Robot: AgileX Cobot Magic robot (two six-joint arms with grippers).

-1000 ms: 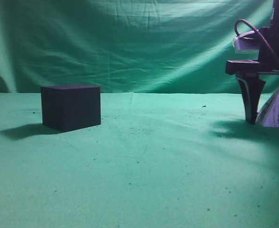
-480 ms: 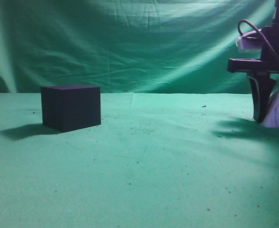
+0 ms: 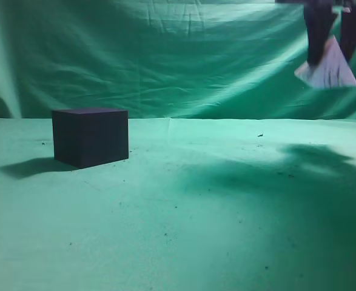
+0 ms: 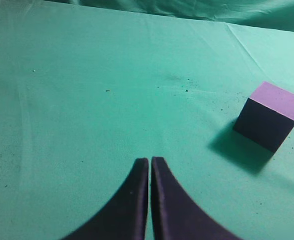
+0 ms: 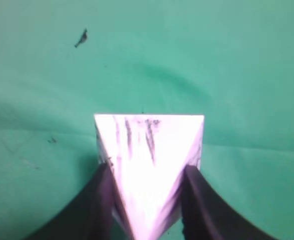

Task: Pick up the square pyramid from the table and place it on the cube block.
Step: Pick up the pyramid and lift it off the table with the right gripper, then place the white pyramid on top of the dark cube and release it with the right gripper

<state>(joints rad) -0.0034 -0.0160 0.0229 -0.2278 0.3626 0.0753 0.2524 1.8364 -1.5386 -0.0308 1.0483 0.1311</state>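
My right gripper (image 3: 330,51) is shut on the square pyramid (image 3: 329,71), a pale white-lilac shape with dark streaks, and holds it high above the table at the upper right of the exterior view. In the right wrist view the pyramid (image 5: 149,165) sits between the two dark fingers (image 5: 147,175), base edge away from the camera. The dark cube block (image 3: 90,136) stands on the green table (image 3: 184,230) at the left, far from the pyramid. It also shows in the left wrist view (image 4: 269,116). My left gripper (image 4: 150,162) is shut and empty, hovering over bare cloth left of the cube.
A green cloth backdrop (image 3: 165,60) hangs behind the table. Small dark specks dot the cloth, one (image 5: 80,38) in the right wrist view. The arm's shadow (image 3: 311,160) lies on the right side of the table.
My right gripper closed on the pyramid at the table's right edge, then lifted it well up off the cloth and slightly left. The cube has not moved.
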